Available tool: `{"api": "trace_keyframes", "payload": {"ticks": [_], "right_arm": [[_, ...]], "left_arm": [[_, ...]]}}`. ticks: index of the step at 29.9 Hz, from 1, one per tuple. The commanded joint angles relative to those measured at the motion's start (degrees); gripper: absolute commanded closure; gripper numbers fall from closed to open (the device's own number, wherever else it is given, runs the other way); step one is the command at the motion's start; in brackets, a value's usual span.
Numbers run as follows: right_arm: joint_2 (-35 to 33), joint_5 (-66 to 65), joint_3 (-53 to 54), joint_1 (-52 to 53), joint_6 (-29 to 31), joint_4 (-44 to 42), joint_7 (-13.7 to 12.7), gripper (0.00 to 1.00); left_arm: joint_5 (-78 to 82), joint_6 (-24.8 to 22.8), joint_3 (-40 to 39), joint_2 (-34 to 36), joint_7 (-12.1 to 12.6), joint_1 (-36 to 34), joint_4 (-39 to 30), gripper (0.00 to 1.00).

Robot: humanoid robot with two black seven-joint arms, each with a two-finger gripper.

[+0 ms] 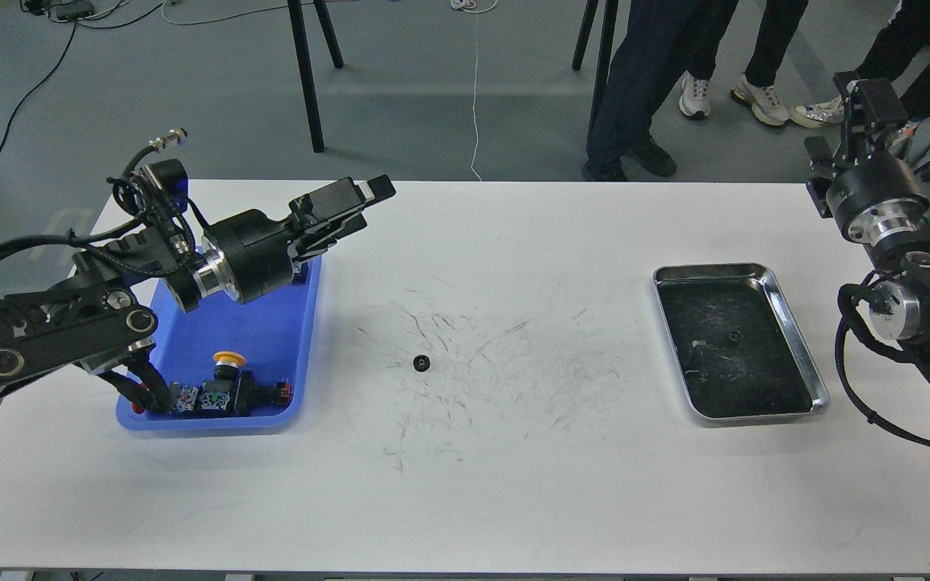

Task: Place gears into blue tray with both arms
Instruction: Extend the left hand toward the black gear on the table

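Note:
One small black gear (pixel 421 363) lies on the scuffed white table, near the middle and right of the blue tray (pixel 267 319). My left gripper (pixel 356 208) hovers over the tray's far right corner, pointing right toward the table's middle. Its fingers are wide apart with nothing between them, well up and left of the gear. My right gripper (pixel 859 109) is raised beyond the table's far right corner, seen from behind, so its fingers cannot be told apart. A tiny dark round piece (pixel 731 335) lies in the steel tray; it is too small to name.
The blue tray holds push-button switches: a yellow-capped one (pixel 228 359) and a row along its near wall (pixel 223 397). A shiny steel tray (pixel 711 270) with a dark bottom sits at the right. People's legs (pixel 634 81) and stand legs (pixel 307 73) are behind the table.

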Motion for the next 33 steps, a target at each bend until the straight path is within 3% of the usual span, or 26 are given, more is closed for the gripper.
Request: {"api": "trace_keyframes", "payload": {"ticks": [1, 3, 11, 14, 23, 33], "right_arm": [[0.0, 0.0, 0.0, -0.2, -0.4, 0.3, 0.0, 0.05], [0.1, 0.0, -0.1, -0.2, -0.7, 0.4, 0.1, 0.05], [0.2, 0.0, -0.1, -0.9, -1.7, 1.6, 0.1, 0.05], [0.2, 0.0, -0.4, -1.0, -1.8, 1.7, 0.1, 0.05], [0.0, 0.0, -0.8, -0.9, -1.9, 1.8, 0.0, 0.05], [0.0, -0.1, -0.9, -1.0, -1.9, 1.7, 0.1, 0.05]], "left_arm": [[1.3, -2.9, 1.1, 1.1, -0.4, -1.8, -1.4, 0.0], [6.5, -3.1, 4.0, 1.4, -1.9, -2.3, -0.9, 0.0], [20.4, -1.4, 9.1, -0.9, -1.9, -4.9, -0.9, 0.01], [26.8, 2.0, 13.4, -4.1, -1.9, -5.4, -0.1, 0.01], [35.0, 6.0, 22.0, -13.7, -1.9, -11.0, 9.7, 0.02], [40.7, 11.7, 25.8, -25.2, -1.9, -10.9, 22.1, 0.03]]}}
